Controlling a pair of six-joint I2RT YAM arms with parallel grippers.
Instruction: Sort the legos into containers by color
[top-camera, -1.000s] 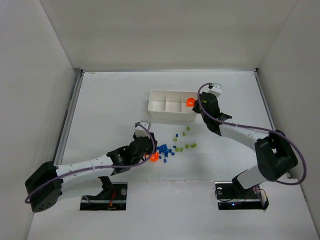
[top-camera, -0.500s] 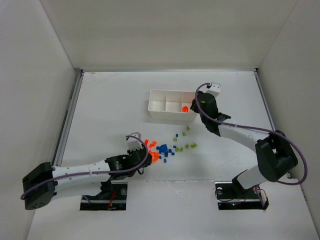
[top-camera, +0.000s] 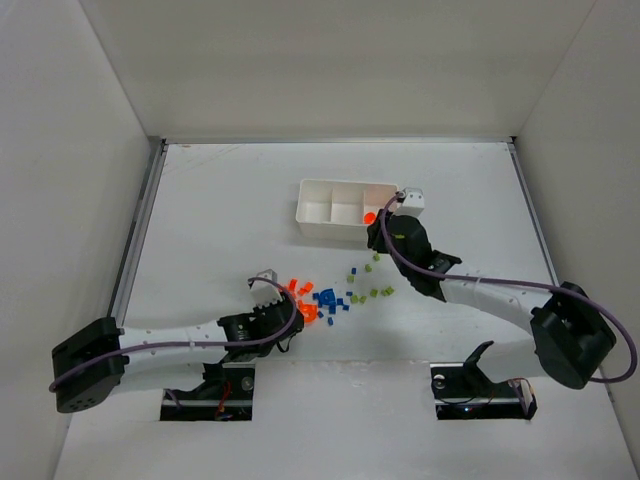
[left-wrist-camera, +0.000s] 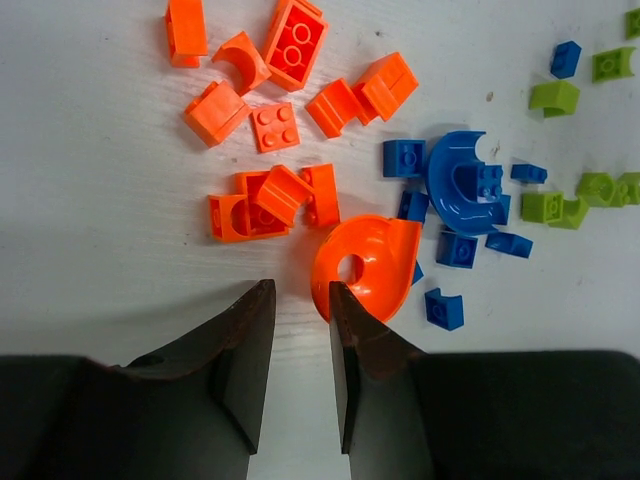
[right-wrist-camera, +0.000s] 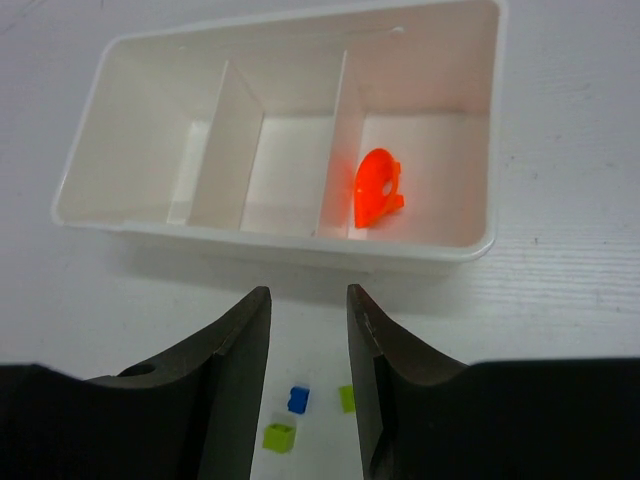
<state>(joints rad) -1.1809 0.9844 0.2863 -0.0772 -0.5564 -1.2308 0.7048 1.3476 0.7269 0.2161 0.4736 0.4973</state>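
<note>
The white tray (top-camera: 330, 225) of three containers stands mid-table; it also fills the top of the right wrist view (right-wrist-camera: 470, 245). One orange curved lego (right-wrist-camera: 377, 188) lies in its right compartment (top-camera: 369, 216); the other two show nothing inside. My right gripper (right-wrist-camera: 308, 300) hangs open and empty just in front of the tray (top-camera: 380, 236). Loose legos lie in groups: orange (left-wrist-camera: 270, 190), blue (left-wrist-camera: 460, 185), green (left-wrist-camera: 560, 200). My left gripper (left-wrist-camera: 300, 300) is open by a narrow gap with nothing in it, and its right finger touches an orange curved piece (left-wrist-camera: 365, 265).
Small blue (right-wrist-camera: 297, 400) and green (right-wrist-camera: 278, 437) legos lie on the table below my right jaws. In the top view the pile spreads from orange (top-camera: 298, 292) through blue (top-camera: 326, 298) to green (top-camera: 372, 290). White walls enclose the table on three sides.
My right gripper opened, leaving the orange piece in the right compartment, and drew back toward the tray's front. My left gripper narrowed and came down at the edge of the pile, uncovering the orange legos.
</note>
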